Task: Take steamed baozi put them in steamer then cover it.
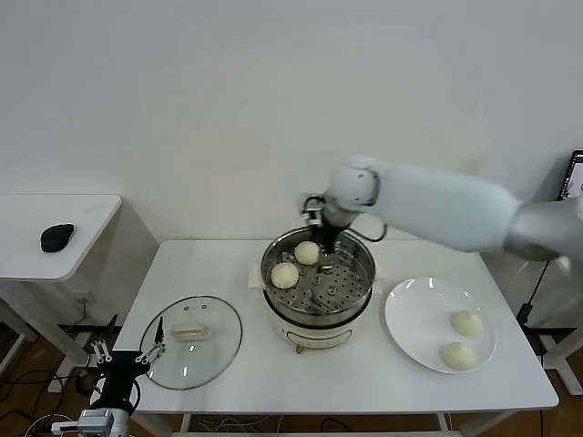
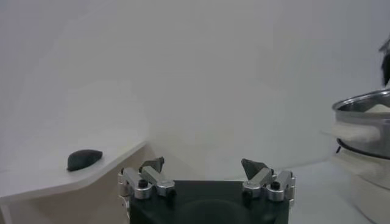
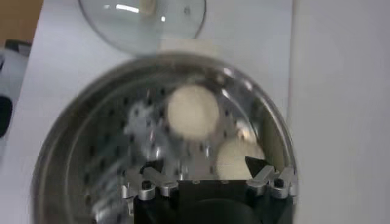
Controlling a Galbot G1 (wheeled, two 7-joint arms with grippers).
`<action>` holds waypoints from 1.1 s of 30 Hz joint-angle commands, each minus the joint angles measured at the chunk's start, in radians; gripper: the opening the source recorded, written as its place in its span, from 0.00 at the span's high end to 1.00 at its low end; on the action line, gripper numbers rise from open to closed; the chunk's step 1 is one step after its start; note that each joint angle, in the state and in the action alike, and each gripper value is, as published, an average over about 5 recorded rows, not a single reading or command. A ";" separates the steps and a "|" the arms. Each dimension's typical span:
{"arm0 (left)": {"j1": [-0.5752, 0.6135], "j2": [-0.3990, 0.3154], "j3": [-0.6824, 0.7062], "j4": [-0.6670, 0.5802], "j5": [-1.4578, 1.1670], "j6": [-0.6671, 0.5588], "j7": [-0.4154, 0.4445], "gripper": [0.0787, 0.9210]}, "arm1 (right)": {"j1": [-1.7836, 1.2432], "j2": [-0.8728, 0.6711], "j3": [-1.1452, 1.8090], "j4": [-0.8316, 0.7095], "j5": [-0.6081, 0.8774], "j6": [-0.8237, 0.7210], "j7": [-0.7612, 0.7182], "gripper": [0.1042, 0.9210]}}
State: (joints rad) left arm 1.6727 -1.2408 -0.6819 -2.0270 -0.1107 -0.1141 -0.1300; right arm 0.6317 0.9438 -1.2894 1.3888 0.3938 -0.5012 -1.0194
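Observation:
The steel steamer (image 1: 357, 269) stands mid-table on its cream pot base, and two baozi lie in it: one at the back (image 1: 307, 252) and one to its left (image 1: 284, 275). My right gripper (image 1: 325, 244) hangs open just above the back baozi (image 3: 236, 159), its fingers spread with nothing between them; the other baozi (image 3: 192, 112) rests on the perforated floor. Two more baozi (image 1: 466, 322) (image 1: 458, 355) lie on the white plate (image 1: 412, 309). The glass cover (image 1: 190, 340) lies flat on the table at the left. My left gripper (image 1: 126, 357) is parked open, high by the table's left front corner.
A side table (image 1: 55, 232) with a black mouse (image 1: 56, 237) stands at the far left. The steamer's rim (image 2: 364, 102) shows at the edge of the left wrist view. A dark screen edge (image 1: 576, 177) sits at the far right.

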 commanded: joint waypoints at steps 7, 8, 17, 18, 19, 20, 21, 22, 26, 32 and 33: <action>0.005 -0.003 0.011 -0.008 0.007 0.003 0.001 0.12 | 0.003 -0.555 0.030 0.261 -0.226 0.188 -0.160 0.12; 0.006 -0.004 0.013 -0.008 0.009 0.003 0.001 0.12 | -0.028 -0.584 0.047 0.268 -0.247 0.200 -0.164 0.12; 0.014 -0.013 0.016 -0.014 0.022 0.004 0.000 0.12 | -0.528 -0.741 0.412 0.282 -0.410 0.268 -0.134 0.12; 0.015 -0.014 0.016 -0.015 0.024 0.004 0.000 0.12 | -0.591 -0.745 0.454 0.282 -0.426 0.268 -0.130 0.12; 0.016 -0.015 0.015 -0.016 0.025 0.005 0.000 0.12 | -0.663 -0.747 0.509 0.281 -0.441 0.269 -0.126 0.12; 0.018 -0.016 0.014 -0.017 0.027 0.005 0.000 0.12 | -0.724 -0.749 0.560 0.279 -0.456 0.270 -0.122 0.12; 0.020 -0.017 0.013 -0.018 0.028 0.005 0.000 0.12 | -0.774 -0.747 0.606 0.274 -0.466 0.270 -0.119 0.12; 0.022 -0.018 0.012 -0.019 0.029 0.005 0.000 0.12 | -0.814 -0.745 0.643 0.268 -0.473 0.271 -0.117 0.12; 0.028 -0.023 0.009 -0.020 0.035 0.005 0.000 0.12 | -0.899 -0.723 0.706 0.237 -0.495 0.277 -0.110 0.12; 0.031 -0.026 0.012 -0.021 0.043 0.005 0.000 0.12 | -0.952 -0.657 0.736 0.179 -0.512 0.276 -0.096 0.12; 0.031 -0.026 0.013 -0.021 0.044 0.005 0.000 0.12 | -0.956 -0.643 0.737 0.166 -0.513 0.276 -0.094 0.12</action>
State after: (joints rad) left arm 1.7025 -1.2669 -0.6695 -2.0479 -0.0677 -0.1095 -0.1298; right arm -0.1424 0.3055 -0.6892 1.5836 -0.0662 -0.2426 -1.1145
